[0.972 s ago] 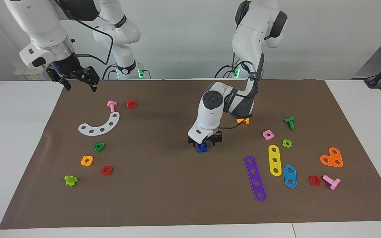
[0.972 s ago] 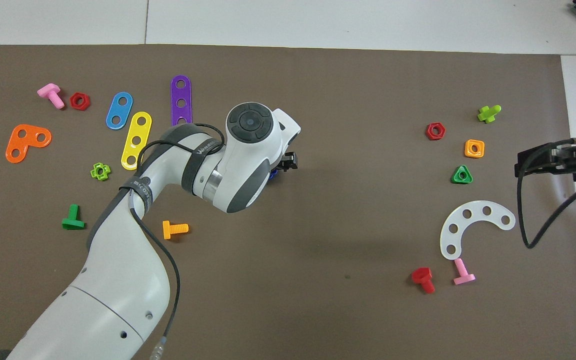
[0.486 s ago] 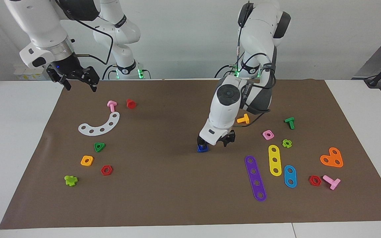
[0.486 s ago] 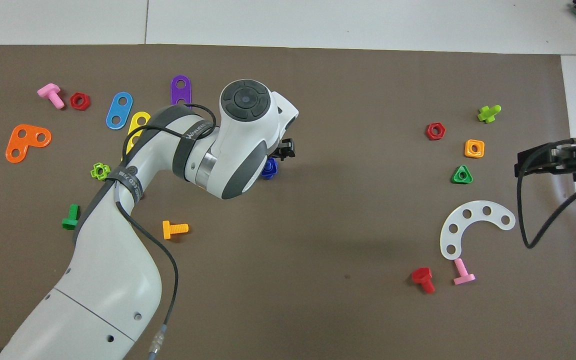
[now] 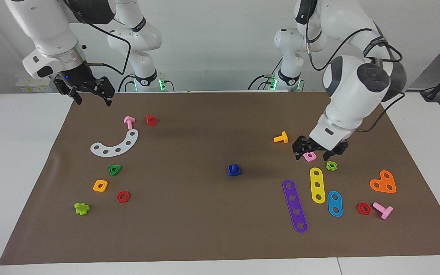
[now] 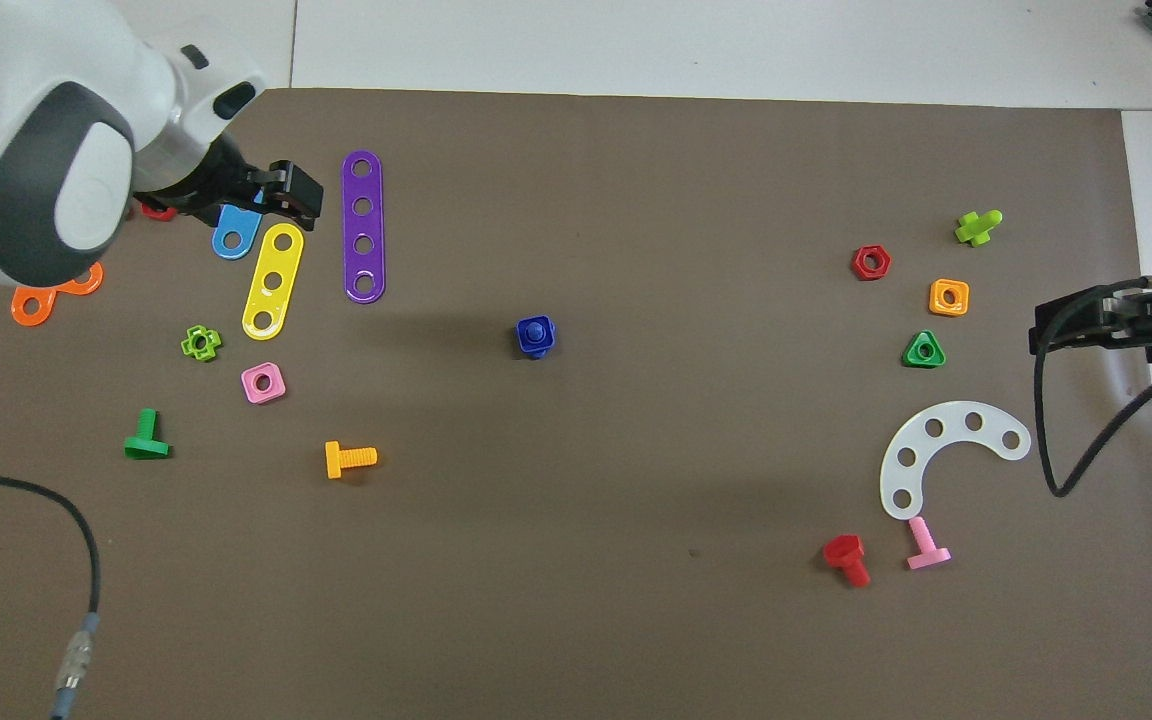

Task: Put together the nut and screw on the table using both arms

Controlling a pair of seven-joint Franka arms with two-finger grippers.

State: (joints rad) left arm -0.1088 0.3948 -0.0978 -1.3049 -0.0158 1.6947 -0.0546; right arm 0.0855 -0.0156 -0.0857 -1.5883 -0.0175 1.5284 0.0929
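Note:
The dark-blue nut (image 5: pixel 234 171) lies in the middle of the brown mat (image 5: pixel 189 229), and the dark-blue screw (image 5: pixel 234 167) stands in it as one stacked piece. The piece also shows in the overhead view (image 6: pixel 535 336). No gripper touches it. My left gripper (image 5: pixel 318 149) is open and empty. It hangs in the air above the pink square nut (image 5: pixel 309 156) and the coloured strips, toward the left arm's end; it also shows in the overhead view (image 6: pixel 266 195). My right gripper (image 5: pixel 92 93) waits open and empty above the mat's corner at the right arm's end.
Purple (image 5: pixel 295 205), yellow (image 5: pixel 317 185) and blue (image 5: pixel 335 203) strips, an orange heart plate (image 5: pixel 383 182) and an orange bolt (image 5: pixel 280 138) lie near the left gripper. A white curved plate (image 5: pixel 115 144), green triangular nut (image 5: pixel 115 169) and orange square nut (image 5: pixel 100 185) lie toward the right arm's end.
My left gripper has let go of the blue nut and screw, risen and swung away toward the left arm's end of the table. The blue piece stays put. The right arm has not moved.

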